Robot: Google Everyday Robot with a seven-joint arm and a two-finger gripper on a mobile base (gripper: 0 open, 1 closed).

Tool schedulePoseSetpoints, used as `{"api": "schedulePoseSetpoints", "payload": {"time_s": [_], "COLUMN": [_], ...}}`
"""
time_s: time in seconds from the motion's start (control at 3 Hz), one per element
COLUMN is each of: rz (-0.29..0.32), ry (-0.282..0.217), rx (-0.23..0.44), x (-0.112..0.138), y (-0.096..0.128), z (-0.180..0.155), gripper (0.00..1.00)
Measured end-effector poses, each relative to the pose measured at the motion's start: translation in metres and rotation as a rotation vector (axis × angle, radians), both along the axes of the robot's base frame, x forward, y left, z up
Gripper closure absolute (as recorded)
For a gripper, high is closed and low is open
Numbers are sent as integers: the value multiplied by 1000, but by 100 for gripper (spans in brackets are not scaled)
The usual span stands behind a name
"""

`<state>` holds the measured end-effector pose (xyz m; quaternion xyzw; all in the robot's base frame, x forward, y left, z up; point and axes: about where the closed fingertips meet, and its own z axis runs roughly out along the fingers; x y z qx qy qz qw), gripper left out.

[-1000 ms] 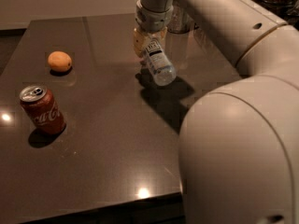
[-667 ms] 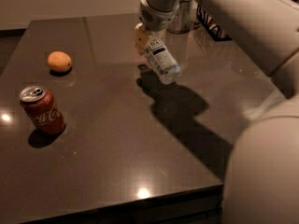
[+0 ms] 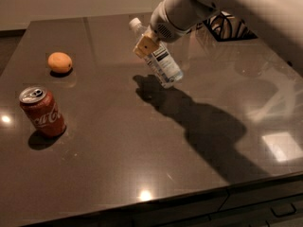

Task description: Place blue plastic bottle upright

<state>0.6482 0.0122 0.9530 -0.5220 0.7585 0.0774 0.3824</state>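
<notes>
Blue plastic bottle (image 3: 164, 62) is held off upright: white cap up and toward the far left corner of the counter (image 3: 118, 160), base down and toward the near right. It sits over the far half of the counter, about mid-width. Base is low, close to the surface; whether it touches, cannot tell. The end effector (image 3: 149, 48) is clamped across the bottle's upper body just below the neck, one tan finger pad (image 3: 145, 45) showing on the near side, fingers closed only as far as the bottle's width allows. The pale arm (image 3: 222, 4) runs off toward the far right corner. Against the frame a moment earlier, bottle and end effector have risen a little and turned, bringing the cap into view, while the arm's bulk has left the near right edge, baring that stretch of counter and a long dark shadow (image 3: 203, 126) running from under the bottle toward the near right. Orange fruit (image 3: 60, 62) near the far left edge and red cola can (image 3: 41, 111), upright by the left edge, have not moved; both are well apart from the bottle.
</notes>
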Motion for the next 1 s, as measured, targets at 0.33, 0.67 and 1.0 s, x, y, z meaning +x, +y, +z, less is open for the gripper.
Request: {"api": "schedulePoseSetpoints", "payload": {"time_s": [0.33,0.67,1.0], "rz": [70,105,146], "ry": [-138,-256,-345], "rx": [116,282,408], "x": [-1,2,0], "y": [7,9,4], "z": [19,33,42], "gripper": [100,100,100]}}
